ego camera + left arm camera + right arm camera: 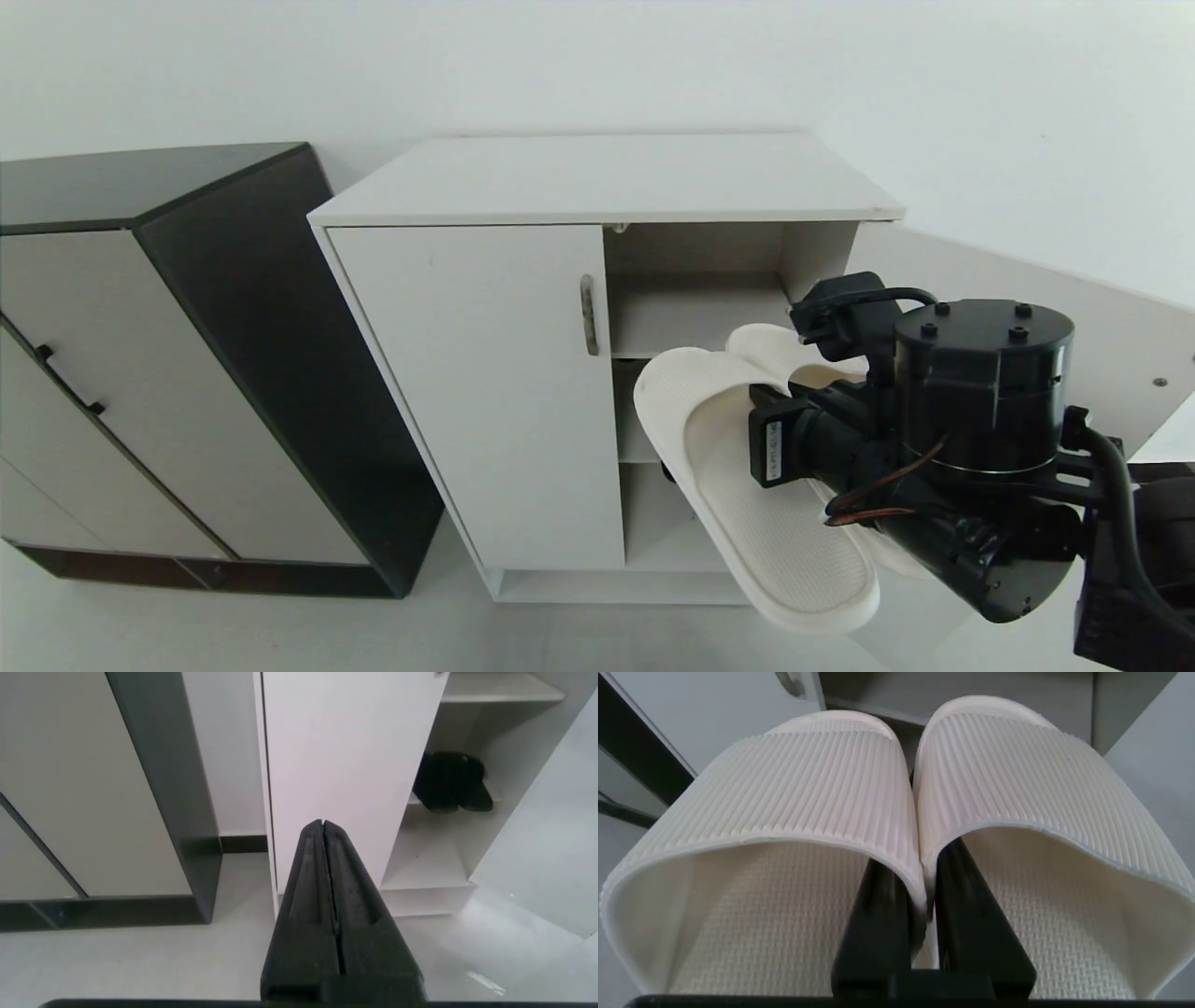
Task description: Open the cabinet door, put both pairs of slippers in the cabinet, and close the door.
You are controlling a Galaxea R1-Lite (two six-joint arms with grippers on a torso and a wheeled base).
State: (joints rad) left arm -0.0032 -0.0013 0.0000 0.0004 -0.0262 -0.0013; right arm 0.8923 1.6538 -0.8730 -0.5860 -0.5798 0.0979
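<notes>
The cabinet [597, 177] stands against the far wall. Its left door [467, 392] is closed and its right door [1120, 336] is swung wide open to the right, exposing the shelves.

The right gripper [926, 891] holds the white slippers [747, 485] as a pair. One finger sits inside each slipper, and the adjoining strap edges are pinched together between them. The pair is off the floor, just in front of the open right half of the cabinet. The toes point toward the shelves and the heels hang lower on the near side.

The black slippers [453, 782] lie side by side on a middle shelf inside the open half.

The left gripper [322, 835] is fully closed with nothing in it. It is on the near side of the closed left door, above the floor [280, 625].

A dark cabinet [233, 327] stands just left of the white one.
</notes>
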